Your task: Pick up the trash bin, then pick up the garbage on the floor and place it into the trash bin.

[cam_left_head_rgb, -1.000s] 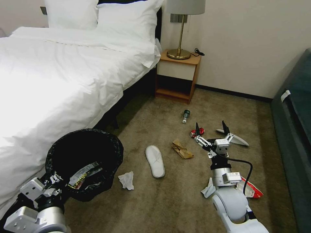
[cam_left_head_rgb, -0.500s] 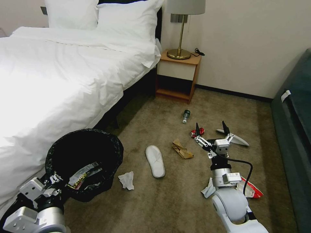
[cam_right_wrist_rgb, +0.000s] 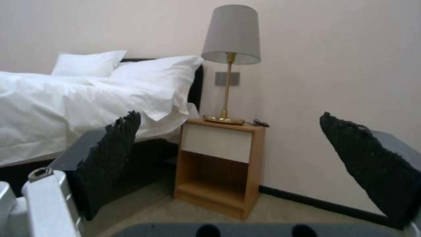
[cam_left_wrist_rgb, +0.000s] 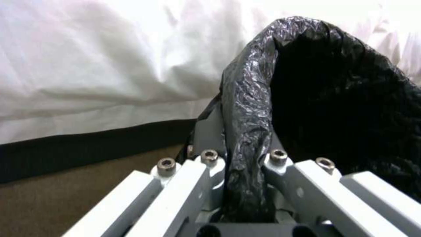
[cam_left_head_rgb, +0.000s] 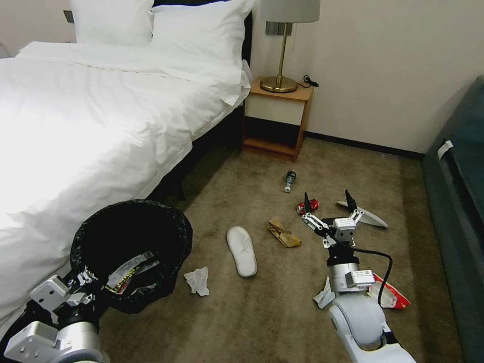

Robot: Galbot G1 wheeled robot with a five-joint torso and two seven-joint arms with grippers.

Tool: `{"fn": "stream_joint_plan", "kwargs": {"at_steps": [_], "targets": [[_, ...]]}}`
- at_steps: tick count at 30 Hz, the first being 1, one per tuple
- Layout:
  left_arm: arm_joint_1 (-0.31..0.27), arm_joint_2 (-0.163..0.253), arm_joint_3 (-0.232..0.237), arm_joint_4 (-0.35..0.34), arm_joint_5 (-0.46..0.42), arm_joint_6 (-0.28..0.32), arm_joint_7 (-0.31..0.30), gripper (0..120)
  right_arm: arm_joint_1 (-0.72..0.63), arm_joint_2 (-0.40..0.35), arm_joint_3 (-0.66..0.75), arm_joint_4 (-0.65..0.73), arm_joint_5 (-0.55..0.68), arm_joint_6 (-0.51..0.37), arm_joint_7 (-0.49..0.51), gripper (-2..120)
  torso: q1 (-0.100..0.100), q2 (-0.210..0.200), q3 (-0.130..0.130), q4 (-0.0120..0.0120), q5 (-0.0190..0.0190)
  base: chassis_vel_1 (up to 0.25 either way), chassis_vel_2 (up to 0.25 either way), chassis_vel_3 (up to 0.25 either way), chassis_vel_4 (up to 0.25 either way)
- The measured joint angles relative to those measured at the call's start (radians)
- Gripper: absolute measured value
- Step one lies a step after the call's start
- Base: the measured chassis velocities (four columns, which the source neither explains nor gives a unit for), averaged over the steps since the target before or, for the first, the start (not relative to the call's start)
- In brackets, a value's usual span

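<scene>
The trash bin [cam_left_head_rgb: 132,237], lined with a black bag, hangs at the lower left beside the bed, and my left gripper [cam_left_head_rgb: 80,283] is shut on its near rim. The left wrist view shows the fingers [cam_left_wrist_rgb: 206,131] pinching the crinkled rim [cam_left_wrist_rgb: 245,108]. A snack wrapper [cam_left_head_rgb: 132,271] lies inside. My right gripper [cam_left_head_rgb: 327,197] hovers open above the carpet, empty, with its black pads [cam_right_wrist_rgb: 110,158] wide apart. Garbage on the floor: a red can [cam_left_head_rgb: 306,206] just by its left fingertip, a brown paper bag [cam_left_head_rgb: 283,233], a white slipper [cam_left_head_rgb: 241,250], a tissue [cam_left_head_rgb: 196,280] and a green bottle [cam_left_head_rgb: 289,180].
A second slipper [cam_left_head_rgb: 372,218] lies right of the right gripper. A red wrapper [cam_left_head_rgb: 392,298] and a white tissue [cam_left_head_rgb: 321,298] sit by the right arm. The bed [cam_left_head_rgb: 91,116] bounds the left, a nightstand [cam_left_head_rgb: 276,118] with a lamp [cam_right_wrist_rgb: 230,36] stands behind, and a dark sofa [cam_left_head_rgb: 459,201] is on the right.
</scene>
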Motion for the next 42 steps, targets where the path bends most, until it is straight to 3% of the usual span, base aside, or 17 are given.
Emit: {"fn": "stream_joint_plan", "kwargs": {"at_steps": [14, 23, 28, 30, 33, 35, 36, 40, 42], "targets": [[-0.019, -0.005, 0.0, 0.029, -0.001, 0.001, 0.002, 4, 0.01, -0.005, -0.007, -0.008, 0.002, -0.002, -0.001, 100, 0.0, 0.0, 0.0, 0.0002, -0.0006, 0.117, 0.124, -0.119, -0.128], [-0.031, -0.01, 0.0, 0.045, 0.002, 0.002, 0.003, 4, 0.028, -0.003, -0.037, -0.042, 0.019, -0.022, 0.0, 100, 0.0, 0.0, 0.0, 0.0, 0.0001, 0.013, 0.003, -0.006, -0.012], [-0.028, -0.011, 0.0, 0.044, 0.006, 0.002, 0.003, 4, 0.048, -0.003, -0.105, -0.065, 0.106, -0.13, 0.043, 100, 0.0, 0.0, 0.0, 0.0, -0.0001, 0.0, 0.0, 0.0, 0.0], [-0.022, -0.011, 0.0, 0.039, 0.008, 0.002, 0.003, 4, 0.063, -0.016, -0.142, -0.066, 0.197, -0.267, 0.077, 100, 0.0, 0.0, 0.0, 0.0, -0.0001, 0.0, 0.0, 0.0, 0.0], [-0.019, -0.011, 0.001, 0.035, 0.009, 0.002, 0.003, 4, 0.075, -0.025, -0.166, -0.065, 0.277, -0.342, 0.095, 100, 0.0, 0.0, 0.0, -0.0001, -0.0002, 0.0, 0.0, 0.0, 0.0], [-0.009, -0.013, 0.011, 0.023, 0.01, 0.003, 0.002, 4, 0.124, -0.033, -0.22, -0.068, 0.458, -0.485, 0.133, 100, 0.0, 0.0, 0.0, 0.0, 0.0, 0.0, 0.0, 0.0, 0.0], [-0.009, -0.013, 0.011, 0.023, 0.01, 0.003, 0.002, 4, 0.124, -0.033, -0.22, -0.068, 0.458, -0.485, 0.133, 100, 0.0, 0.0, 0.0, 0.0, 0.0, 0.0, 0.0, 0.0, 0.0], [0.01, -0.018, 0.038, 0.006, -0.005, 0.013, -0.012, 4, 0.22, -0.017, -0.294, -0.125, 0.614, -0.644, 0.141, 100, 0.0, 0.0, 0.0, 0.0003, 0.0, 0.0, 0.0, 0.0, 0.0], [0.014, -0.019, 0.045, 0.002, -0.015, 0.02, -0.018, 4, 0.236, -0.012, -0.308, -0.141, 0.63, -0.666, 0.141, 100, 0.0, 0.0, 0.0, 0.0003, 0.0, 0.0, 0.0, 0.0, 0.0]]}}
